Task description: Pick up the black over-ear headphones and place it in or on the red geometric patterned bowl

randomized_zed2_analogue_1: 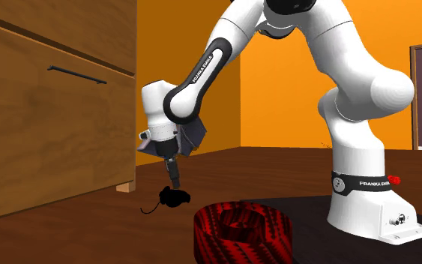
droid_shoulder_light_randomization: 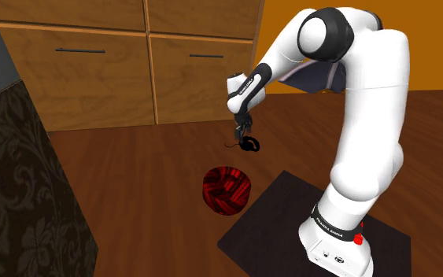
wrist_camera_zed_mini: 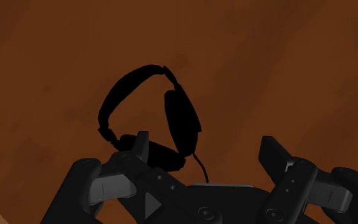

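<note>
The black over-ear headphones (droid_shoulder_light_randomization: 250, 145) (randomized_zed2_analogue_1: 173, 198) (wrist_camera_zed_mini: 182, 118) lie on the dark wooden floor with a thin cable trailing from them. My black gripper (droid_shoulder_light_randomization: 245, 131) (randomized_zed2_analogue_1: 175, 181) (wrist_camera_zed_mini: 206, 153) hangs directly above them, pointing down, its tips close over them. Its fingers stand apart and open; in the wrist view one earcup sits just past one finger (wrist_camera_zed_mini: 140, 145), and nothing is clasped. The red and black patterned bowl (droid_shoulder_light_randomization: 227, 190) (randomized_zed2_analogue_1: 240, 231) stands on the floor a short way from the headphones, nearer my stand.
A wooden cabinet with drawers (droid_shoulder_light_randomization: 101, 71) (randomized_zed2_analogue_1: 44, 112) stands behind the headphones. A dark patterned block (droid_shoulder_light_randomization: 23, 197) rises at the shoulder view's left. My base (droid_shoulder_light_randomization: 337, 236) stands on a black mat (droid_shoulder_light_randomization: 271, 212) beside the bowl.
</note>
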Robot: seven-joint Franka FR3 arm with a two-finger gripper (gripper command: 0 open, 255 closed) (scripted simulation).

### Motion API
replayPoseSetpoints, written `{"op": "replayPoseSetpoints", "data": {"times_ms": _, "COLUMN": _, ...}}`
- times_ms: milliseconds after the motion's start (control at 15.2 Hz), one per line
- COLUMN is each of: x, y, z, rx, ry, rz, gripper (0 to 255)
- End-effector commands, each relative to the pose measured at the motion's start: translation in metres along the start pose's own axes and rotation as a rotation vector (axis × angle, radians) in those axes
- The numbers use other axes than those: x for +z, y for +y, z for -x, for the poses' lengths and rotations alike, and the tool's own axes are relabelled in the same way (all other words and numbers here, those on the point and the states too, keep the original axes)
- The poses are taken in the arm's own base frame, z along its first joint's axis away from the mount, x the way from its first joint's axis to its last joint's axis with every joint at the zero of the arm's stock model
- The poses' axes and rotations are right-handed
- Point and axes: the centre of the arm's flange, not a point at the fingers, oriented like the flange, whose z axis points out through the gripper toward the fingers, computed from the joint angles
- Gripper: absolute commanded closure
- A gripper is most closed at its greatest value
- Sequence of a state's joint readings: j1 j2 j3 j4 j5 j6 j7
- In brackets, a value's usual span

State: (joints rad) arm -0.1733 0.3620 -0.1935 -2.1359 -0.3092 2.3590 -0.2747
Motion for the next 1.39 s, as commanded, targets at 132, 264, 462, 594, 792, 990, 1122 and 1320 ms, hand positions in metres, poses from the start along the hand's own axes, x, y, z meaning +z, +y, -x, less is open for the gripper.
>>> {"op": "replayPoseSetpoints", "data": {"times_ms": 132, "x": 0.028, "y": 0.011, "z": -0.014, "rx": -0.007, "ry": -0.011, "rz": 0.009, "gripper": 0}}
{"op": "replayPoseSetpoints", "data": {"times_ms": 264, "x": 0.038, "y": 0.011, "z": -0.014, "rx": -0.007, "ry": -0.011, "rz": 0.009, "gripper": 0}}
{"op": "replayPoseSetpoints", "data": {"times_ms": 462, "x": 0.054, "y": 0.011, "z": -0.014, "rx": -0.007, "ry": -0.011, "rz": 0.009, "gripper": 0}}
{"op": "replayPoseSetpoints", "data": {"times_ms": 594, "x": 0.063, "y": 0.011, "z": -0.013, "rx": -0.007, "ry": -0.011, "rz": 0.009, "gripper": 0}}
{"op": "replayPoseSetpoints", "data": {"times_ms": 792, "x": 0.063, "y": 0.011, "z": -0.014, "rx": -0.007, "ry": -0.011, "rz": 0.009, "gripper": 0}}
{"op": "replayPoseSetpoints", "data": {"times_ms": 990, "x": 0.063, "y": 0.011, "z": -0.014, "rx": -0.007, "ry": -0.011, "rz": 0.009, "gripper": 0}}
{"op": "replayPoseSetpoints", "data": {"times_ms": 1122, "x": 0.062, "y": 0.011, "z": -0.013, "rx": -0.007, "ry": -0.011, "rz": 0.009, "gripper": 255}}
{"op": "replayPoseSetpoints", "data": {"times_ms": 1320, "x": 0.062, "y": 0.011, "z": -0.014, "rx": -0.007, "ry": -0.011, "rz": 0.009, "gripper": 255}}
